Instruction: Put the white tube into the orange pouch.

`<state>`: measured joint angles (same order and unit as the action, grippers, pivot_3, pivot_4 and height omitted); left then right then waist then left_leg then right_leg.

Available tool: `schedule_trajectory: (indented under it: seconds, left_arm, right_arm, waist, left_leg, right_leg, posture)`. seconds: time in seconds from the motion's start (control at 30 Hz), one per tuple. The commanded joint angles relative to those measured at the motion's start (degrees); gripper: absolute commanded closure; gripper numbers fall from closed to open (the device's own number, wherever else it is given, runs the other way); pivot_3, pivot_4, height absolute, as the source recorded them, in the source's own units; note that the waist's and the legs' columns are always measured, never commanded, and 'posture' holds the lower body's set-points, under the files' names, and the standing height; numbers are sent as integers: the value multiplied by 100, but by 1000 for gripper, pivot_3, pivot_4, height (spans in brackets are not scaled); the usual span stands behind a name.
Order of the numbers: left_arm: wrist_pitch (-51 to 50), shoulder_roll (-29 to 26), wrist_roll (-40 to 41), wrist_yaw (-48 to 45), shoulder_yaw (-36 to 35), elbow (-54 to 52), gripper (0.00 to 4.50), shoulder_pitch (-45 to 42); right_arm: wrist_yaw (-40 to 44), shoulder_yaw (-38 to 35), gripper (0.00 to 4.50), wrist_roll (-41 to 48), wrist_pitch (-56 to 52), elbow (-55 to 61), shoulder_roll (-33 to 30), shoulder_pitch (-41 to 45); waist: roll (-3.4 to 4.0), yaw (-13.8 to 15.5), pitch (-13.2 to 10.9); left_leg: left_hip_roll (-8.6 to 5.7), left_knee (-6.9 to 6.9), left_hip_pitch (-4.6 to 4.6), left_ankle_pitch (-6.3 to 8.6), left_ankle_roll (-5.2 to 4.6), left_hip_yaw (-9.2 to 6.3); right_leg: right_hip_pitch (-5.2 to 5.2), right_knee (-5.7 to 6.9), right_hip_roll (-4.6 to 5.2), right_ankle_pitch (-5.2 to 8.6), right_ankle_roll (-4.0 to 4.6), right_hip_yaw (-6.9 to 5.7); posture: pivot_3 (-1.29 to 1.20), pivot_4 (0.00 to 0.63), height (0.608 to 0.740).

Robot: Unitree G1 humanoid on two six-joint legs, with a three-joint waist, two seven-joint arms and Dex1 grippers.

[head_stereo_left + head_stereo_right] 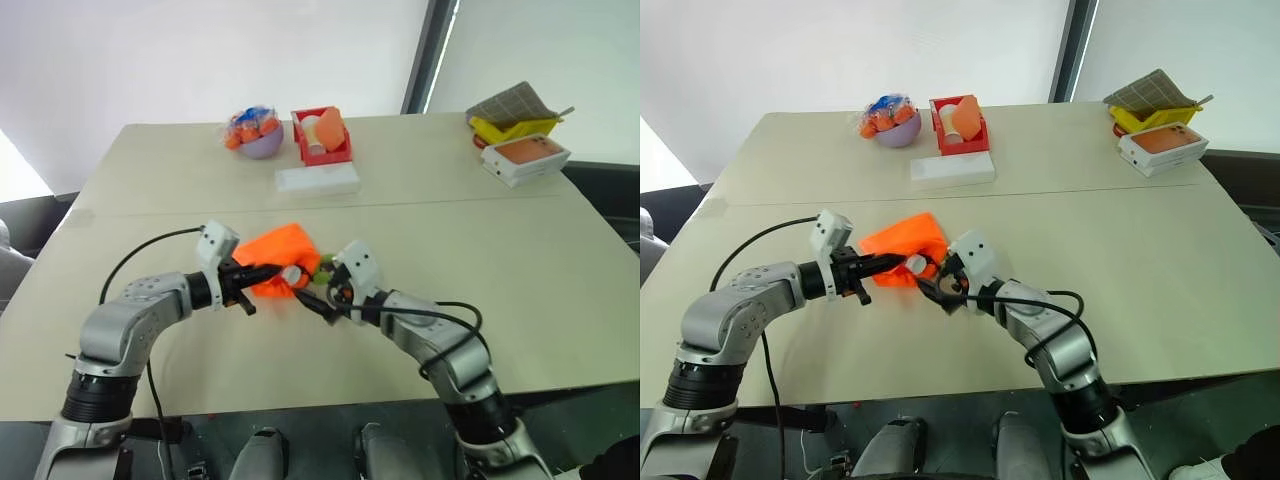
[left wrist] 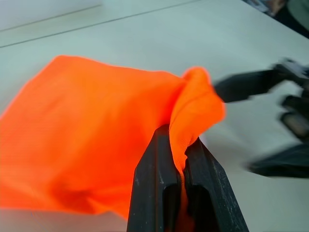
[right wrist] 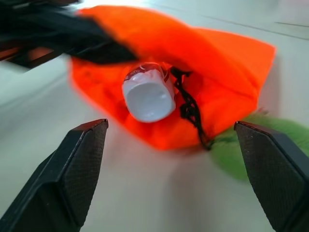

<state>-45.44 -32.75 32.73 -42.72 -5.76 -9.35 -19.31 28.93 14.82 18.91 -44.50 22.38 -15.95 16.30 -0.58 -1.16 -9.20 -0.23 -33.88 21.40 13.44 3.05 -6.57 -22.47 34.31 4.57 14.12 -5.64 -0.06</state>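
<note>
Near the front middle of the beige table, the orange pouch lies slumped, its mouth turned toward the right gripper. Left gripper: fingers pressed together on a fold of the pouch's rim fabric, as the left wrist view shows, with orange cloth pinched between the two black fingers. Right gripper: fingers spread wide apart, holding nothing, set just in front of the pouch mouth and clear of it.

White tube: sits in the pouch opening, white cap end facing out toward the right gripper, red label print visible just behind the cap. The rest of the tube is hidden by orange fabric; how far it is in cannot be told. The thin black cord runs down across the mouth just beside the cap. The green pull lies on the table at the pouch's edge, next to the right gripper's finger.

Far side of the table, well apart from the pouch: a purple bowl with orange and blue wrapped items, a red tray holding an orange wedge block, and a long flat white box just in front of the tray. Far right corner: a white box with orange-brown top, a yellow holder behind it.
</note>
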Motion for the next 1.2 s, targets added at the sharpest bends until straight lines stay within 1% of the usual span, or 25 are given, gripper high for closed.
schedule_trajectory:
  seconds: [0.03,0.1,0.23,0.4,0.57,0.67,0.77,0.87,0.9,0.97,1.03,1.13,1.2]
  left_arm:
    - [292,-190,-73,-27,-321,135,4500,49]
    - [382,-282,-96,-76,-366,212,4500,112]
    - [550,-365,-159,-90,-463,464,4500,148]
    - [668,-353,-144,-127,-443,470,4500,201]
    - [644,-188,-27,-31,-434,289,4500,237]
    - [605,-113,45,-5,-446,164,4500,279]
    - [543,-69,142,5,-471,53,4500,299]
    - [452,-87,250,-16,-476,-22,4500,332]
    - [403,-98,293,-44,-472,-30,4500,336]
    - [315,-113,421,-111,-486,-60,3949,345]
    - [215,-110,591,-158,-554,-72,3179,319]
    - [150,-169,687,-212,-574,-78,1431,270]
    - [234,-215,524,-172,-497,0,489,216]
  right_arm:
    - [281,-187,46,158,111,365,-273,-15]
    - [274,-122,46,-81,328,199,-463,23]
    - [276,239,46,-715,999,-356,-663,214]
    - [324,578,46,-1187,1610,-1007,-486,512]
    - [308,1008,46,-1859,2384,-1954,-373,830]
    - [212,1022,833,-2091,2546,-2366,-269,899]
    - [205,968,2336,-2223,2640,-2499,-256,872]
    - [243,788,3956,-2204,2621,-2276,-386,679]
    - [259,705,4410,-2183,2595,-2170,-445,599]
    - [342,535,4500,-2122,2551,-1907,-598,415]
    - [483,266,4500,-1924,2408,-1518,-791,157]
    - [770,-334,4500,-1327,2057,-827,-1052,-303]
    - [933,-845,4500,-808,1717,-378,-1181,-590]
  waist:
    - [0,3,0]
    - [-1,14,0]
    - [-1,12,0]
    - [-2,6,0]
    - [-2,11,0]
    - [-2,17,1]
    - [-3,15,1]
    - [-3,22,1]
    - [-3,30,1]
    - [-4,42,2]
    - [-4,50,2]
    - [-5,49,2]
    - [-4,48,2]
  left_leg:
    - [0,0,0,0,0,0]
    - [0,-1,0,0,1,0]
    - [0,0,2,1,1,3]
    - [0,2,4,0,1,3]
    - [0,1,3,0,1,4]
    - [0,1,3,0,1,4]
    - [0,1,1,0,1,3]
    - [0,0,0,0,2,3]
    - [0,0,0,0,2,3]
    - [0,0,1,0,1,3]
    - [-1,-1,2,0,2,3]
    - [-1,-2,4,0,1,3]
    - [-1,-2,2,0,1,3]
  right_leg:
    - [0,0,0,0,0,0]
    - [-1,-2,1,0,1,0]
    - [-2,-8,3,-1,2,0]
    - [-3,-8,3,-5,8,0]
    - [-1,-8,3,-9,15,0]
    - [0,-7,3,-13,20,0]
    - [1,-6,2,-14,21,0]
    - [4,-6,2,-13,19,0]
    - [4,-6,2,-13,20,0]
    - [6,-7,2,-13,19,-1]
    - [7,-8,4,-12,18,0]
    - [9,-11,5,-4,6,0]
    - [10,-11,5,-2,3,0]
  posture:
    - [0,150,740]
    - [0,150,740]
    - [0,150,740]
    - [0,150,740]
    - [0,150,740]
    - [0,150,740]
    - [0,150,740]
    - [0,150,740]
    - [0,150,740]
    - [0,150,740]
    - [0,150,740]
    - [0,150,740]
    - [0,150,740]
